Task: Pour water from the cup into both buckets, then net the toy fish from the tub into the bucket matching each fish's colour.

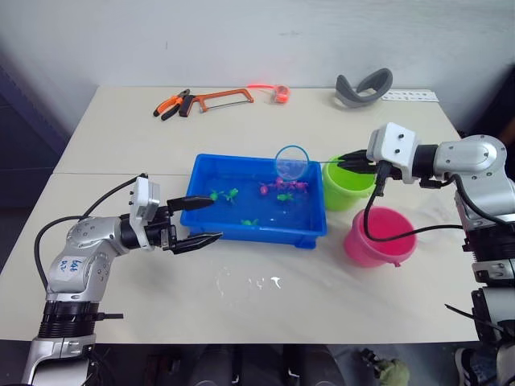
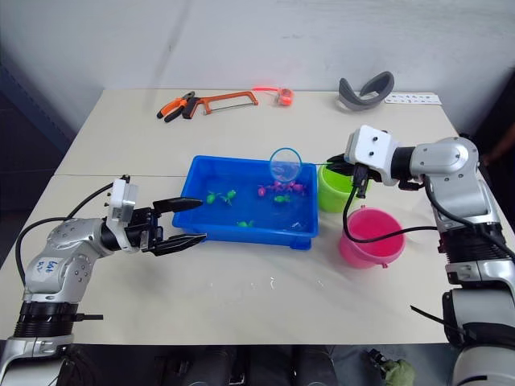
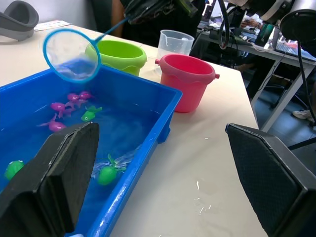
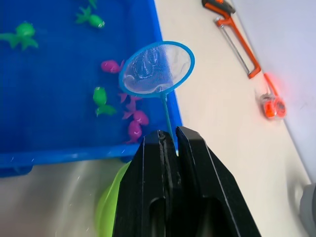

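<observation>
Our two head eyes look down over the whole tabletop (image 1: 265, 305); both wrist cameras sit close, sharing the shallow bright blue plastic tub (image 3: 148, 128).

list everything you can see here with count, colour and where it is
tub: 1, blue, table centre
toy fish: several, pink and green, in the tub
net: 1, light blue rim, above the tub
buckets: 2, green and pink, right of the tub
cup: 1, clear, behind the buckets
pliers: 1, orange-black, far table
hacksaw: 1, orange, far table
grey band: 1, far right
left gripper: open, at the tub's left end
right gripper: shut on the net handle
</observation>
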### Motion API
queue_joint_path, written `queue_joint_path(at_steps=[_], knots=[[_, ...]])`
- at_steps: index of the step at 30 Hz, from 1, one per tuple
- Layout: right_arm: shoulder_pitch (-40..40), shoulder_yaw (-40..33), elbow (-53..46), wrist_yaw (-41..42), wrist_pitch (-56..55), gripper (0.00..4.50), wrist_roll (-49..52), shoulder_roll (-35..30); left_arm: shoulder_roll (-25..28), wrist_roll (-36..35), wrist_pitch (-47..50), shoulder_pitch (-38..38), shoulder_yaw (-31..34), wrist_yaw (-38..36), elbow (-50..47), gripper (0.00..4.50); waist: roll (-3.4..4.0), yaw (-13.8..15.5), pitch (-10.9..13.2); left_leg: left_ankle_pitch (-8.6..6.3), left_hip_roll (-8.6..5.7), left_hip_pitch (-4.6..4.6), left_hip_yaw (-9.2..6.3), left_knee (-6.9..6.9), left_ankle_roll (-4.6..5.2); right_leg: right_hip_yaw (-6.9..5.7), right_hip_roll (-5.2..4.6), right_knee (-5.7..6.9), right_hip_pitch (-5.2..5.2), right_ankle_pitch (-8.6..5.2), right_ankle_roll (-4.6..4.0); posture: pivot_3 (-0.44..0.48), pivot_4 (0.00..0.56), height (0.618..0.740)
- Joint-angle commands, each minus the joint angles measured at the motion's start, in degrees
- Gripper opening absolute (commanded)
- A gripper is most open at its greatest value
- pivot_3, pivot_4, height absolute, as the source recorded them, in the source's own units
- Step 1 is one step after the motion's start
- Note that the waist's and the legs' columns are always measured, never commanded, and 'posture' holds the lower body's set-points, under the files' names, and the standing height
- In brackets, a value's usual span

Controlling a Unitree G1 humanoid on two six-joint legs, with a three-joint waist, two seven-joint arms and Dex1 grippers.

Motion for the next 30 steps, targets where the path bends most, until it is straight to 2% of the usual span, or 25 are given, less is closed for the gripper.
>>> queue_joint_path(at_steps=[1, 6, 12, 30], knots=[[-0.41, -0.88, -1.58, -3.10, -3.81, 0.00, -3.02, -1.97, 0.71, -0.92, -0.24, -0.53, 0.80, -0.38, 0.04, 4.45, 0.00, -0.01, 0.00, 0.00, 0.00, 0.00, 0.00, 0.00, 0.00, 0.00, 0.00, 0.00, 0.00, 0.00, 0.00, 0.000, 0.150, 0.740], [0.18, -0.13, -2.48, -5.51, -6.75, 0.00, -6.24, -2.12, 0.71, -1.22, -0.43, -0.61, 1.14, -0.28, -0.48, 4.45, 0.00, -0.03, 0.00, 0.00, 0.00, 0.00, 0.00, 0.00, 0.00, 0.00, 0.00, 0.00, 0.00, 0.00, 0.00, 0.000, 0.150, 0.740], [1.20, 1.00, -2.90, -10.44, -13.78, 0.00, -12.07, -2.27, 1.75, -4.61, 5.02, -1.73, 2.78, 1.71, -2.07, 4.45, 0.00, -0.06, 0.00, 0.00, 0.01, 0.00, -0.01, 0.00, 0.00, 0.03, -0.01, 0.00, 0.00, 0.00, 0.00, 0.000, 0.150, 0.740], [5.06, 2.93, 0.72, -24.40, -29.97, 0.00, -25.37, -4.61, 3.30, -4.71, 8.30, -4.20, 2.78, 3.53, -1.68, 4.45, 0.00, -0.11, 0.00, 0.02, 0.01, 0.00, -0.01, 0.00, -0.03, 0.47, 0.05, -0.01, 0.00, 0.00, 0.00, 0.000, 0.150, 0.740]])
